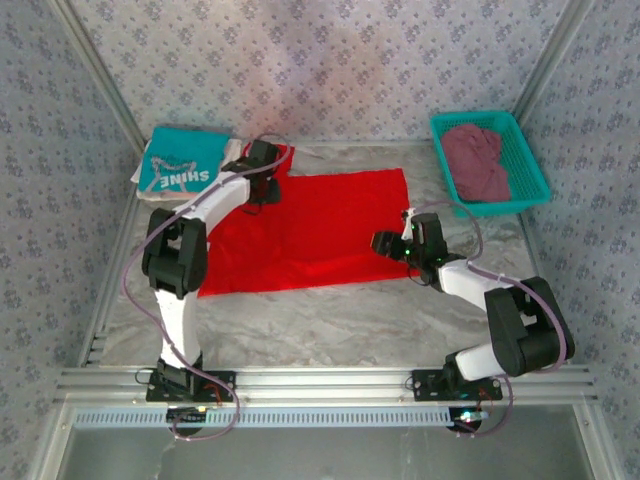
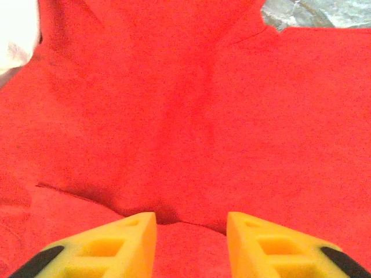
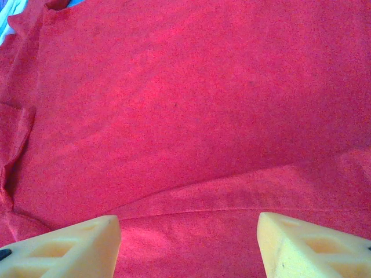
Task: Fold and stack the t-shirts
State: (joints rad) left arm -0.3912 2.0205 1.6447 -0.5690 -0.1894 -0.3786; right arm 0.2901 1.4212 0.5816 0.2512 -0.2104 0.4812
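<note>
First, at the far left of the worktop [image 1: 330,320], the teal shirt [image 1: 180,168] lies folded on the white shirt [image 1: 140,172]. Just right of them the left claw [image 2: 190,223] hovers half open over the red shirt [image 1: 320,230], a pucker of cloth beneath its fingers, seemingly not yet pinched. The red shirt lies spread mid-worktop; it looks light, limp and prone to dragging, so edges and corners are the best holds. The right claw [image 3: 188,223] hovers wide open and empty over its right edge. Far right, the maroon shirt [image 1: 478,160] lies crumpled in a basket [image 1: 530,160].
</note>
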